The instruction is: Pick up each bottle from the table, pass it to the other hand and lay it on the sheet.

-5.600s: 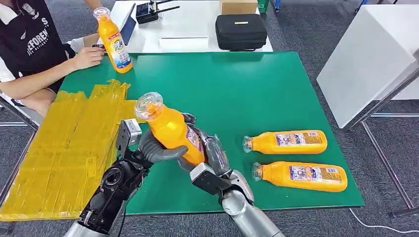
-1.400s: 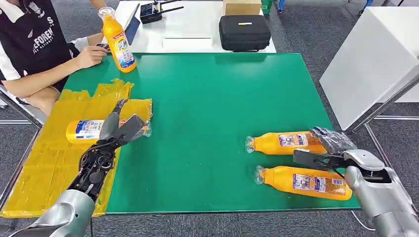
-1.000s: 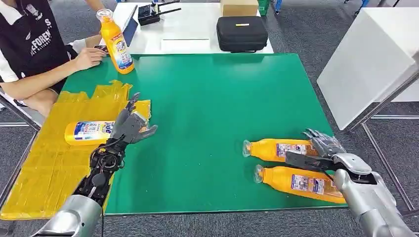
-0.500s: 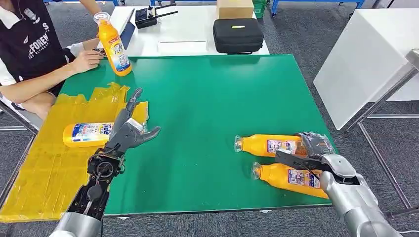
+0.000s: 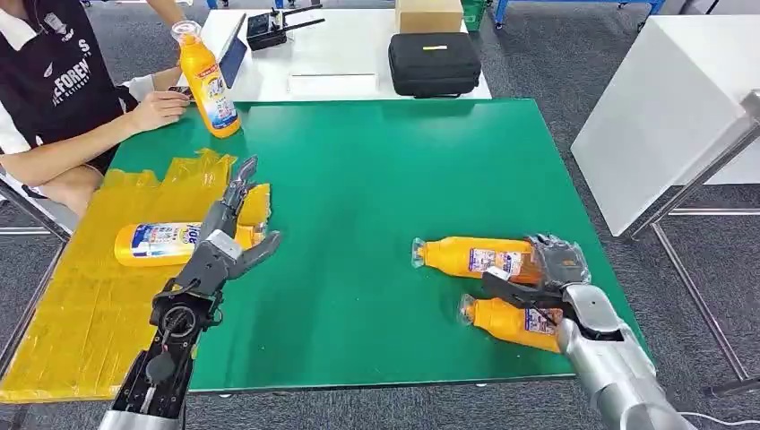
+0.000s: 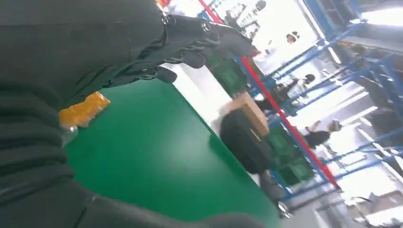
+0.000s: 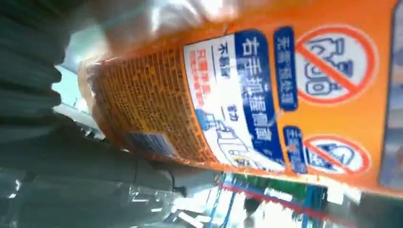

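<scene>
Lying on its side on the yellow sheet (image 5: 81, 313) is one orange detergent bottle (image 5: 166, 243). The left hand (image 5: 220, 242) hovers beside it, fingers spread, holding nothing. The right hand (image 5: 547, 273) wraps the farther bottle (image 5: 470, 257) on the green bench (image 5: 376, 170); the nearer bottle (image 5: 506, 322) lies just beside. An upright bottle (image 5: 204, 81) stands near a seated person (image 5: 63, 90), a black case (image 5: 433, 61) behind.

Green table (image 5: 385, 179): bears a yellow sheet (image 5: 81, 296) along its left side (one orange bottle (image 5: 166, 244) lying on it), an upright bottle (image 5: 206, 81) at the far left corner, and two bottles lying near right: farther (image 5: 470, 257), nearer (image 5: 506, 321).
</scene>
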Robot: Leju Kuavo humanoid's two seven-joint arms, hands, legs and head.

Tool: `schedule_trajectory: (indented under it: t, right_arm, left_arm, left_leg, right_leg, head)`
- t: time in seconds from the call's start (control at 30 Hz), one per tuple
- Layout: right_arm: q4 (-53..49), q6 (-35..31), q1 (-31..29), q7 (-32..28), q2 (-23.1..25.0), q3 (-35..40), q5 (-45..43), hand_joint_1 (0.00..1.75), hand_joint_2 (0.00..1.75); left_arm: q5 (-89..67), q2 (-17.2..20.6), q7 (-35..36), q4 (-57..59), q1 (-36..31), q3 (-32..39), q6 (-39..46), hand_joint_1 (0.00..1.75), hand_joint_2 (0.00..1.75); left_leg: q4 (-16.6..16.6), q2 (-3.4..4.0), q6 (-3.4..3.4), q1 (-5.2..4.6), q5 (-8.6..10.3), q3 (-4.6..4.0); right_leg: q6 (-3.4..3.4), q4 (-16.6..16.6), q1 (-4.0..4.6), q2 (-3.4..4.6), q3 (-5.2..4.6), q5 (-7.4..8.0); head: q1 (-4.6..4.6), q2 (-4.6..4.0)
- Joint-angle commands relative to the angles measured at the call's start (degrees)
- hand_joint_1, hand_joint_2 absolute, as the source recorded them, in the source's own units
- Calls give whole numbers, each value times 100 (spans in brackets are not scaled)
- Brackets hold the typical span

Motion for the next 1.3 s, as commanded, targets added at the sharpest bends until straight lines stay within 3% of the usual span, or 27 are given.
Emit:
schedule_trajectory:
  t: [0.03, 0.23, 0.3, 0.33, 0.4, 0.57, 0.7, 1.23, 1.3]
  right_arm:
    - [-2426, -968, 842, -1064, 1400, -1056, -2011, 175, 175]
    - [-3215, -1225, 1099, -1388, 1552, -626, -2928, 175, 175]
    - [-3342, -1177, 1124, -1486, 1569, -506, -3316, 175, 175]
    - [-3359, -1172, 1121, -1555, 1577, -470, -3487, 175, 175]
    - [-3432, -1040, 1090, -1771, 1671, -402, -4085, 175, 175]
    - [-3257, -264, 947, -1970, 1771, -181, -5363, 175, 175]
    - [-2722, 1021, 707, -1979, 1880, 234, -6408, 175, 175]
    - [-2515, 1097, 605, -2020, 1938, 400, -6460, 175, 175]
    - [-2262, 1380, 453, -1937, 1996, 688, -6426, 175, 175]
  left_arm:
    - [623, 183, 254, -832, 380, -900, -773, 0, 175]
    - [684, 217, 393, -648, 177, -1526, -766, 0, 175]
    - [708, 234, 419, -631, 216, -1610, -779, 0, 175]
    - [723, 252, 426, -626, 217, -1642, -788, 0, 175]
    - [767, 240, 466, -574, 183, -1704, -835, 0, 175]
    - [901, 211, 560, -494, 20, -1874, -1040, 0, 175]
    - [950, 172, 625, -404, -158, -2047, -1172, 0, 175]
    - [1006, 174, 658, -407, -200, -2076, -1223, 0, 175]
    - [1117, 134, 695, -407, -237, -2061, -1286, 0, 175]
  left_leg:
    - [-1, 3, -11, 2, -7, -11]
    - [4, -15, -15, 4, -15, -16]
    - [14, -18, -26, 5, -35, 7]
    - [1, -18, -12, 2, -10, -29]
    - [3, -12, -15, 1, -18, -23]
    - [3, -15, -16, 1, -17, -26]
    - [6, -9, -21, 3, -25, -13]
    - [1, -19, -15, 0, -17, -21]
    - [3, -20, -18, 1, -20, -19]
  right_leg:
    - [-8, 3, 3, -3, -13, -6]
    - [-13, 10, 3, -26, -16, -28]
    - [-22, 22, 6, -38, 7, -49]
    - [-10, 5, 1, -28, -26, -26]
    - [-13, 7, 0, -25, -20, -31]
    - [-13, 7, 0, -27, -24, -29]
    - [-18, 12, 3, -26, -14, -35]
    - [-13, 6, -1, -35, -18, -32]
    - [-15, 8, -1, -36, -16, -35]
  head:
    - [0, 0]
    - [0, 0]
    - [0, 0]
    - [0, 0]
    - [0, 0]
    - [0, 0]
    - [-2, 0]
    - [2, 0]
    - [0, 0]
